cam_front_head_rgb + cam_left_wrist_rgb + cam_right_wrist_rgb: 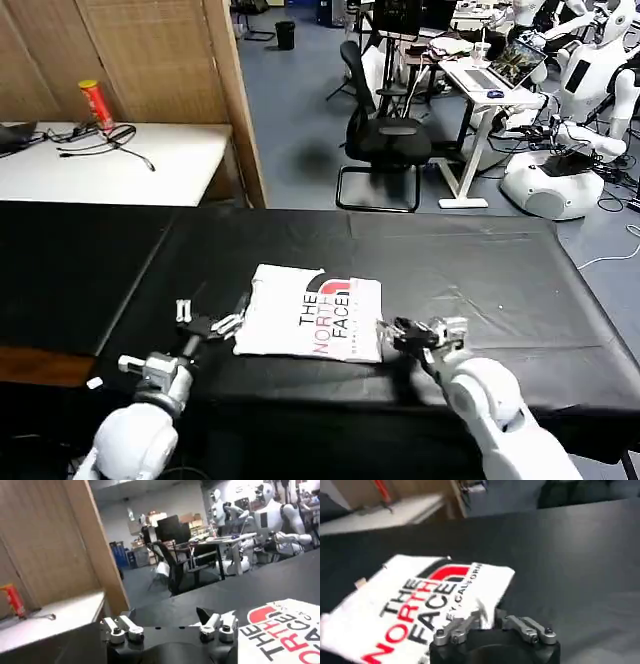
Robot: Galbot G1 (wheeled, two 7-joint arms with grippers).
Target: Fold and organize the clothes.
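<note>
The clothes are one white T-shirt (310, 315) (420, 605) (285, 632), folded into a rectangle with "THE NORTH FACE" lettering facing up. It lies near the front of the black table (480, 270). My left gripper (210, 320) (170, 625) stands open just off the shirt's left edge, with nothing between its fingers. My right gripper (395, 335) (491, 616) sits at the shirt's right edge. Its fingers are drawn together there, with a strip of white cloth between them.
A white side table (180, 160) at the back left carries a red can (96, 103) and cables. A wooden partition (150, 60) stands behind it. An office chair (385, 140), desks and other robots (560, 170) stand beyond the black table's far edge.
</note>
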